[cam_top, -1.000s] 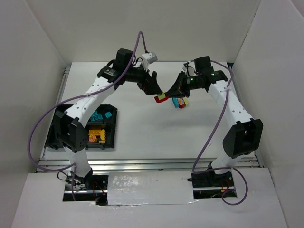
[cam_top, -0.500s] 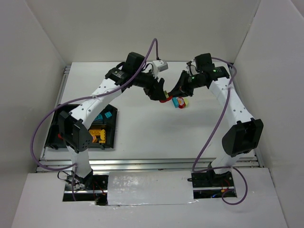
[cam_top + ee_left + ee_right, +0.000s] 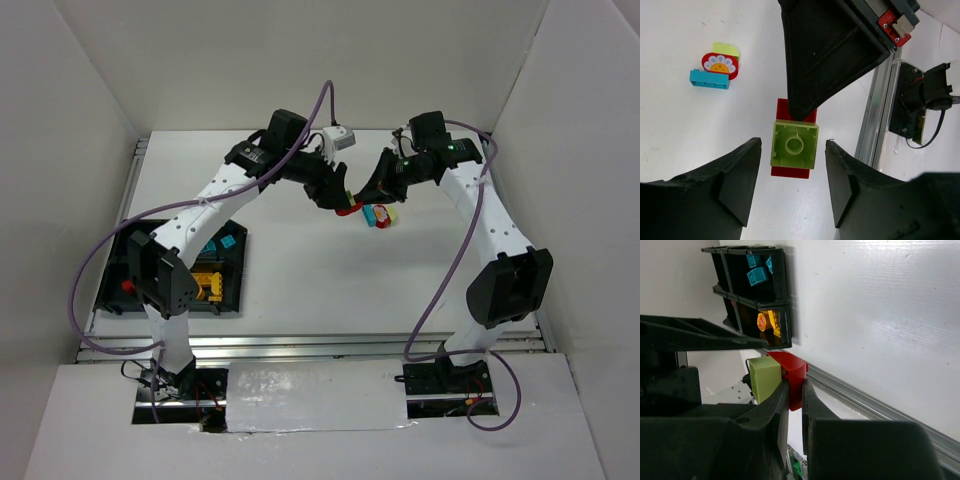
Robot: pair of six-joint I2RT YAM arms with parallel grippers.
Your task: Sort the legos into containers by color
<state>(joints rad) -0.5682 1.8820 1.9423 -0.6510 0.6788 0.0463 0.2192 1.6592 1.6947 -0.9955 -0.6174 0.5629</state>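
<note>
From above, the left arm (image 3: 200, 205) covers much of the black tray (image 3: 782, 300) at the left near part of the table (image 3: 680, 140). Only its two right compartments can be read, and the left ones are mostly hidden apart from a small red speck too tiny to name. The far right compartment holds cyan bricks (image 3: 758, 275), two for certain and perhaps a third, cut off by the wall in the right wrist view. The near right compartment holds orange-yellow bricks (image 3: 768, 322), jumbled so that they cannot be counted. At the far centre the two grippers meet over the table, and from overhead only a sliver of red and a bit of lime green show between them. The wrist views show more: the right gripper (image 3: 795, 396) is clamped on one red brick (image 3: 792, 372), with one lime green brick (image 3: 795, 145) stuck to it, and the pair is held clear of the table. The left gripper (image 3: 793, 150) has its fingers (image 3: 735, 175) apart, one on each side of the lime green brick, with a narrow gap showing on both sides. On the table just right of the grippers lie three pieces touching one another: a cyan brick (image 3: 710, 80), a round red flower piece (image 3: 720, 64) and a pale lime-yellow piece (image 3: 726, 49) half hidden behind it.
</note>
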